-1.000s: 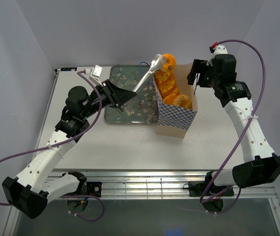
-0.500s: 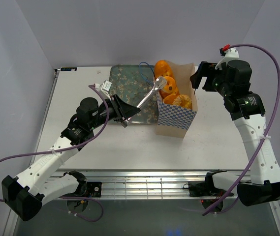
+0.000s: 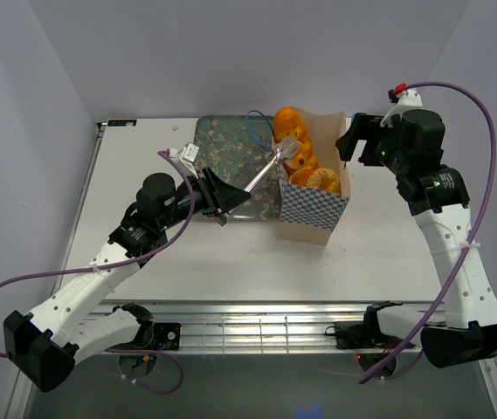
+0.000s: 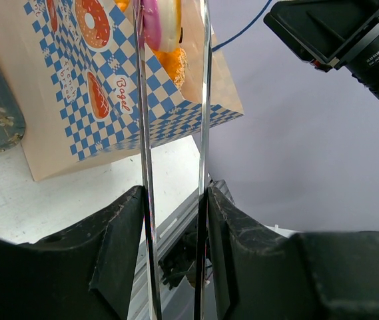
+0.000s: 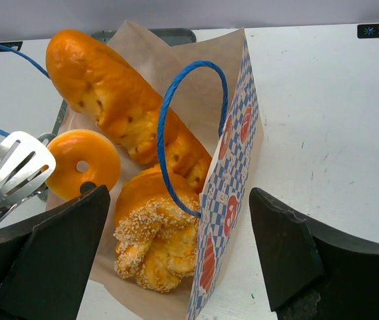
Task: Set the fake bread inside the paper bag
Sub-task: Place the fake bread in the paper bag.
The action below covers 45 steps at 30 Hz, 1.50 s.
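The paper bag (image 3: pixel 314 205) stands upright right of the tray, its checkered side (image 4: pixel 76 87) facing the left wrist view. Inside it lie a long baguette (image 5: pixel 109 93), a seeded twisted stick (image 5: pixel 156 247) and a ring donut (image 5: pixel 82 163). My left gripper (image 3: pixel 222 199) holds metal tongs (image 3: pixel 265 170), whose slotted tips (image 5: pixel 9 167) sit at the bag's mouth right beside the donut. A pink-frosted piece (image 4: pixel 159 27) shows between the tong arms. My right gripper (image 3: pixel 353 140) hovers open over the bag's right wall, touching nothing.
The grey blossom-patterned tray (image 3: pixel 222 144) lies left of the bag, under the tongs. Blue cord handles (image 5: pixel 176 127) arch over the bag's opening. White tabletop (image 5: pixel 322 133) extends right of the bag. The right arm's camera housing (image 4: pixel 349 40) looms beyond the bag.
The left arm pulled back and lowered the tongs with the donut from above the bag's far end down into its mouth; the tong arms have spread. The right gripper rose slightly.
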Each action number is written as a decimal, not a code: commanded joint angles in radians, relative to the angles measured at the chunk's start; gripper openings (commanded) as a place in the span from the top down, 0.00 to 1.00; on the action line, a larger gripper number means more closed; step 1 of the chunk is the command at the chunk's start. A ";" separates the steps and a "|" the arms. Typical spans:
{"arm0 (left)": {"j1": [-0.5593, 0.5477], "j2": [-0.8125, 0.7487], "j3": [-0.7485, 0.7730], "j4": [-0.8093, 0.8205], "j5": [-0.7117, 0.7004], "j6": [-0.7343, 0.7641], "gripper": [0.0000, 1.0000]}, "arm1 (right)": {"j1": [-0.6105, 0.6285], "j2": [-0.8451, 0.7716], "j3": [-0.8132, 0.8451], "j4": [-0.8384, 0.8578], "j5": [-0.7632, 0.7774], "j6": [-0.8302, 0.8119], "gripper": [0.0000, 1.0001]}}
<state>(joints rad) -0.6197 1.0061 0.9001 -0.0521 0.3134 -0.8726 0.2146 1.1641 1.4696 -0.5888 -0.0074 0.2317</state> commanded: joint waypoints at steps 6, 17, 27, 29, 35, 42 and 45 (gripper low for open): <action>-0.006 -0.006 0.025 0.012 0.006 0.032 0.47 | 0.003 -0.014 0.006 0.015 -0.003 -0.006 0.09; -0.006 -0.050 0.079 -0.046 -0.020 0.080 0.47 | 0.003 -0.011 0.003 0.020 -0.008 -0.009 0.09; -0.006 -0.141 0.108 -0.145 -0.161 0.162 0.50 | 0.003 -0.024 -0.008 0.021 -0.002 -0.014 0.09; -0.005 -0.176 0.135 -0.198 -0.276 0.242 0.51 | 0.003 -0.026 -0.009 0.020 -0.002 -0.015 0.09; -0.005 -0.292 0.183 -0.333 -0.629 0.476 0.52 | 0.003 -0.027 -0.017 0.023 -0.011 -0.014 0.09; -0.005 -0.385 0.077 -0.405 -0.923 0.551 0.53 | 0.005 -0.032 -0.029 0.044 -0.026 -0.008 0.09; -0.005 -0.364 0.030 -0.455 -1.014 0.509 0.54 | 0.003 -0.029 -0.034 0.050 -0.035 -0.008 0.09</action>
<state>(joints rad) -0.6220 0.6018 0.9745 -0.4107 -0.5323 -0.3714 0.2146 1.1526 1.4445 -0.5797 -0.0235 0.2287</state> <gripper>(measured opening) 0.468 0.909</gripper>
